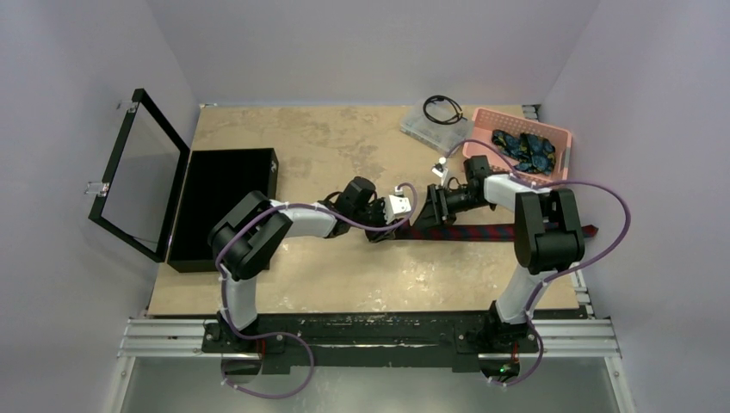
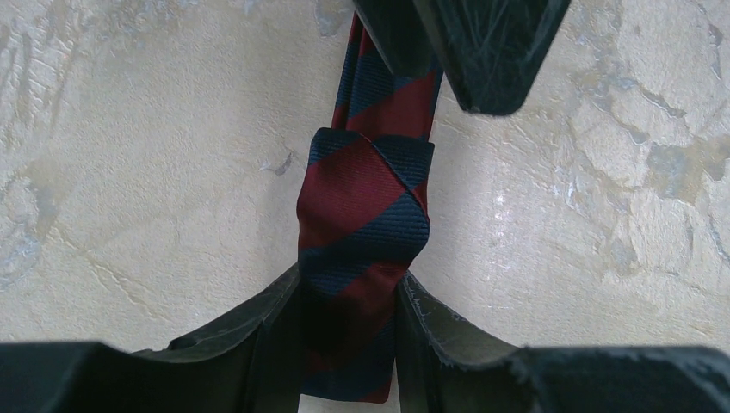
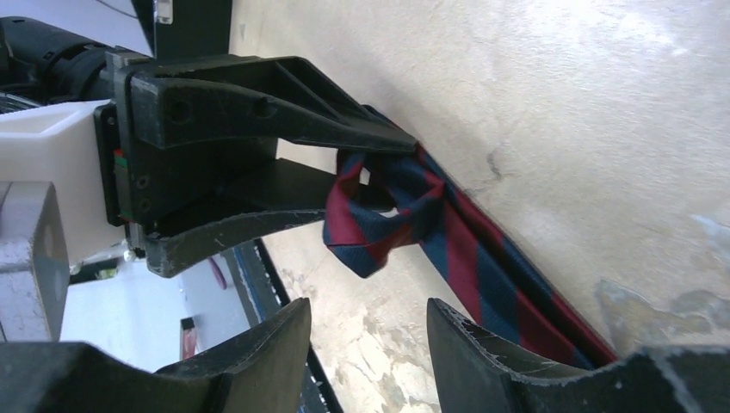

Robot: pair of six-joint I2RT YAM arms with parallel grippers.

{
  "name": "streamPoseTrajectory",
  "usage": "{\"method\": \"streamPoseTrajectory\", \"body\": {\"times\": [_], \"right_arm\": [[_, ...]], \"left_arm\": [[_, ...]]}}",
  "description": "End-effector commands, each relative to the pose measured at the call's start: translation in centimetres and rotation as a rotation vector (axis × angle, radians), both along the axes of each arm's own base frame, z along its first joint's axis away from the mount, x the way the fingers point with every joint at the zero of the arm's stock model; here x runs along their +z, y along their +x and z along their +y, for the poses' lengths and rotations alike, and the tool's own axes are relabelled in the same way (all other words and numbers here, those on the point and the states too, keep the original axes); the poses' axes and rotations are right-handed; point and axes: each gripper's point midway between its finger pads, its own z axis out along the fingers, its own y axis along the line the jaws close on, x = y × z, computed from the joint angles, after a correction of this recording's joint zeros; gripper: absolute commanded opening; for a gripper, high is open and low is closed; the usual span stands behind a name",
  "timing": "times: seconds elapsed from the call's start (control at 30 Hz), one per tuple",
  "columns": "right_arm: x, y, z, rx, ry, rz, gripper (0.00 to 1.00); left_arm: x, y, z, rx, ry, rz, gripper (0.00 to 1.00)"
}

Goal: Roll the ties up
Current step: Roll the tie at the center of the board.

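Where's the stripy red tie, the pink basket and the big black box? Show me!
stripy red tie [image 2: 361, 206], left wrist view, on the folded-over part.
pink basket [image 1: 484, 125], top view, on its bare left end.
black box [image 1: 225, 202], top view, on its dark inside.

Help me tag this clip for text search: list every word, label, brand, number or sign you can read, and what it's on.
None: no view shows readable text. The maroon striped tie, pink basket, black case and clear plastic box carry no print that can be made out; any small markings are too blurred to read.
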Motion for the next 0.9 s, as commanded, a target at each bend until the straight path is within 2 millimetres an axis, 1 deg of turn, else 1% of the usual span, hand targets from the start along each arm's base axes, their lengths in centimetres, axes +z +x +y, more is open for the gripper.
{"method": "streamPoseTrajectory", "body": {"times": [0.0, 0.07, 0.23, 0.33, 0.5, 0.57, 0.63, 0.7, 0.77, 0.87], "right_arm": [[1.6, 0.3, 2.1, 0.015, 0.057, -0.024, 0.53], [1.3, 0.6, 2.6, 0.008, 0.049, -0.023, 0.52], [0.3, 1.7, 3.0, -0.006, 0.040, -0.015, 0.51], [-0.6, 1.7, 2.9, -0.004, 0.006, -0.014, 0.46], [-3.2, 1.7, 1.7, 0.004, -0.109, -0.015, 0.18], [-3.9, 1.9, 1.2, -0.002, -0.151, -0.013, 0.08], [-4.5, 2.1, 0.8, -0.014, -0.187, -0.016, 0.00], [-5.1, 2.3, 0.4, -0.024, -0.223, -0.012, 0.00], [-5.7, 2.3, 0.0, -0.029, -0.255, -0.005, 0.00], [-6.7, 2.4, -0.5, -0.037, -0.291, 0.012, 0.00]], "left_arm": [[-0.8, 0.4, 0.2, 0.002, 0.043, -0.002, 0.37], [-0.8, 0.4, 0.3, 0.003, 0.045, 0.000, 0.37], [-0.8, 0.4, 0.3, 0.000, 0.046, 0.000, 0.37], [-0.8, 0.4, 0.2, -0.001, 0.046, 0.004, 0.37], [-0.7, 0.3, 0.4, -0.003, 0.048, 0.005, 0.38], [-0.8, 0.1, 0.6, -0.006, 0.046, 0.008, 0.40], [-0.7, 0.0, 0.9, 0.000, 0.031, 0.010, 0.43], [0.1, -0.1, 1.2, 0.005, -0.025, 0.012, 0.51], [1.4, 0.4, 1.5, 0.024, -0.104, -0.014, 0.60], [2.2, 1.1, 2.3, 0.052, -0.171, -0.021, 0.64]]}}
